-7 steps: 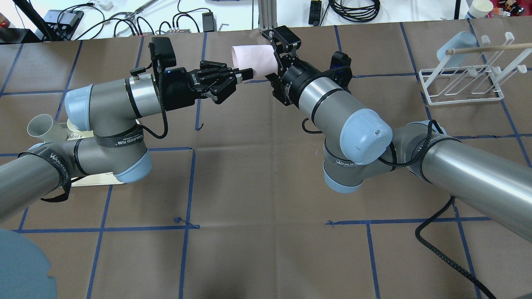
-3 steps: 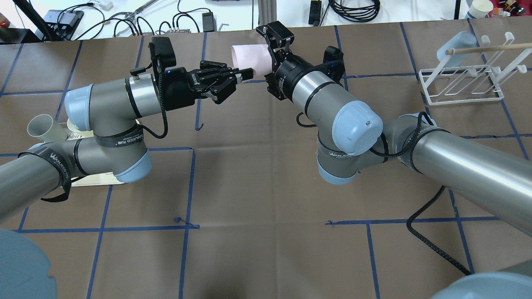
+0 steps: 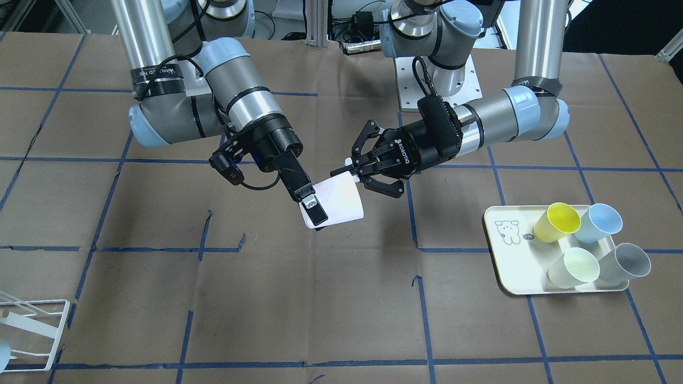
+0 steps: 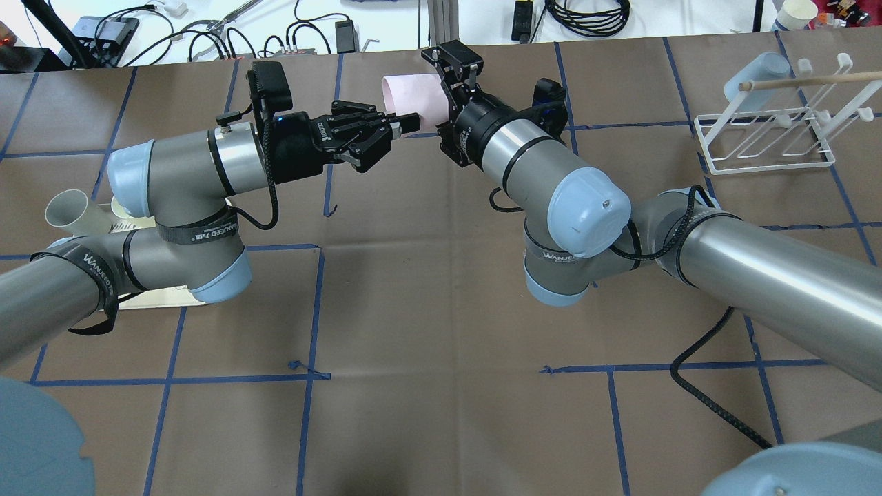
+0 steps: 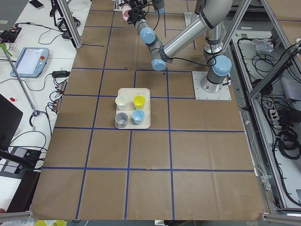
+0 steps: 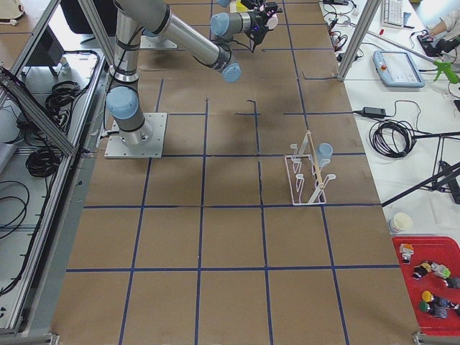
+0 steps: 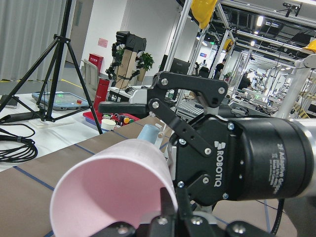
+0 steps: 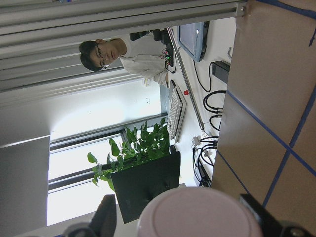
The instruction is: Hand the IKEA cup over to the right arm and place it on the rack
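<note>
While the left gripper [image 3: 346, 169] pinches the rim wall of the pink cup [image 3: 339, 200], the cup lies on its side in the air above the table [image 3: 320, 298]. Its long axis runs roughly level, with the mouth toward the left gripper and the base toward the robot's right. The right gripper [image 3: 318, 221] straddles the base end with its fingers spread, and the right wrist view shows a gap beside one finger.

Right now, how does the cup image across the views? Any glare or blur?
Front-facing: the pink cup is washed out, nearly white. Overhead: it reads pale pink and sharp. Left wrist: it fills the foreground, evenly lit, no glare. Right wrist: its base is soft, and the window behind is blown out.
</note>
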Robot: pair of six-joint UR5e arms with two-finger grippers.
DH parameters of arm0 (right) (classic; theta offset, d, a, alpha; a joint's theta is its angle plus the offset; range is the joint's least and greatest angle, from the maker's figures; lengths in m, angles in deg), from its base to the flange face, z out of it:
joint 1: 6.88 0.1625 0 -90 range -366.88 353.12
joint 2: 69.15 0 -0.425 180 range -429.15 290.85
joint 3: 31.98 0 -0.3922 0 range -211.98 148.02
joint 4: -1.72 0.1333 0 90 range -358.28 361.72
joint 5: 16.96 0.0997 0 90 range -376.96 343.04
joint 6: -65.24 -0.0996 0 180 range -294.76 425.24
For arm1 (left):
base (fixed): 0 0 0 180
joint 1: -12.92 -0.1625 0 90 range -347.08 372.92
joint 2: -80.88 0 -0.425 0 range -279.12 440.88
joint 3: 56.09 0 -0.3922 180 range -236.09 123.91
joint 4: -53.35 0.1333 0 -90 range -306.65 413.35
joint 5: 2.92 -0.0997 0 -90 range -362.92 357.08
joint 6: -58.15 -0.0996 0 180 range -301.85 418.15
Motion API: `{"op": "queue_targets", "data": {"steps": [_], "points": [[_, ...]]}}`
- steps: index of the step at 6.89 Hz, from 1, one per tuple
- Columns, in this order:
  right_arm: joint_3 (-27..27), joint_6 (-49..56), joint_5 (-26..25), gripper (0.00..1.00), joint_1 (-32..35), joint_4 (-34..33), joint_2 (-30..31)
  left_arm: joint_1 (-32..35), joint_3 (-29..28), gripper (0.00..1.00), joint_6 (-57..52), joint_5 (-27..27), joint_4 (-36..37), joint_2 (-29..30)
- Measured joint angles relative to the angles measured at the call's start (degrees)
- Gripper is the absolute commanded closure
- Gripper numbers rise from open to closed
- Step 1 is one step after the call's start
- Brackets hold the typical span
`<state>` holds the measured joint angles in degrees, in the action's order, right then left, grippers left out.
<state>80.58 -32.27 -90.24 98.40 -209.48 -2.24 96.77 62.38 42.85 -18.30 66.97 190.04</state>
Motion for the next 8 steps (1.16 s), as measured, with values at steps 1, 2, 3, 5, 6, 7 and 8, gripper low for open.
{"op": "queue_targets", "data": {"steps": [1,2,3,5,6,7,8], "points": [[0.0,0.1,0.3,0.36,0.0,0.0,-0.1,0.0,0.0,0.92,0.0,0.0,0.0,0.0],[0.0,0.3,0.5,0.39,0.0,-0.1,-0.1,0.0,0.0,0.84,0.0,-0.1,0.0,0.0],[0.0,0.4,0.6,0.43,0.0,-0.1,-0.1,0.0,0.0,0.47,0.2,-0.1,0.0,-0.1],[0.0,0.7,0.7,0.45,0.0,-0.1,-0.1,0.0,-0.2,0.04,1.5,-0.4,0.1,-0.3],[-0.1,0.7,0.7,0.45,0.0,-0.1,-0.1,0.0,-0.2,0.01,2.5,-0.4,0.2,-0.3],[-0.1,0.7,0.7,0.45,0.0,-0.1,-0.1,0.0,-0.3,0.01,3.8,-0.5,0.3,-0.4],[-0.1,0.7,0.7,0.46,0.0,-0.1,-0.1,-0.1,-0.4,0.01,4.5,-0.5,0.3,-0.7]]}}
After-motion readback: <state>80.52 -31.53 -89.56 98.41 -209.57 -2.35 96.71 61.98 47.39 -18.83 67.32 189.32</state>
